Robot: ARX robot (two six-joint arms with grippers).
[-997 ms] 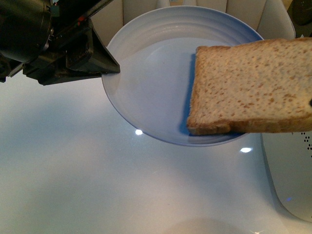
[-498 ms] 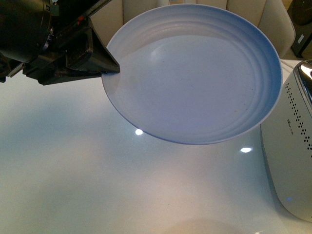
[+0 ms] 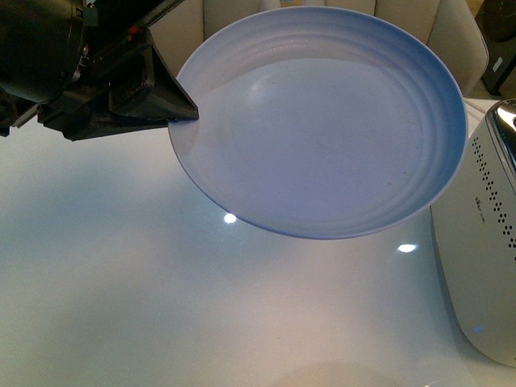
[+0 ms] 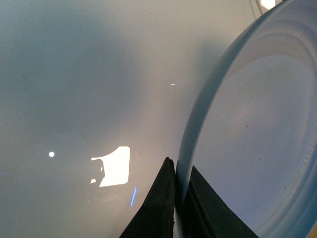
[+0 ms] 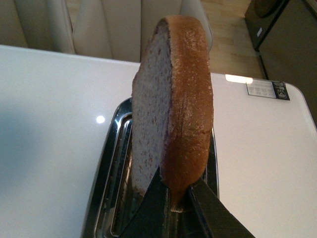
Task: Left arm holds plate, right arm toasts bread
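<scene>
My left gripper [image 3: 181, 113] is shut on the rim of the pale blue-white plate [image 3: 322, 121] and holds it tilted above the white table. In the left wrist view the black jaws [image 4: 179, 178] pinch the plate's rim [image 4: 198, 119]. The plate is empty. The right gripper does not show in the front view. In the right wrist view my right gripper [image 5: 173, 191] is shut on the bread [image 5: 171, 104], gripping its crust edge. The slice stands on edge above the chrome toaster slots [image 5: 116, 168].
The white toaster [image 3: 484, 250] with dotted vents stands at the right edge of the front view. The glossy white table [image 3: 121, 282] reflects lights. Pale chair backs [image 5: 109, 25] stand beyond the table. A dark cabinet [image 5: 292, 39] is at the far right.
The bread, which lay over the plate's right side a second ago, has left the front view. The plate and left gripper have not moved.
</scene>
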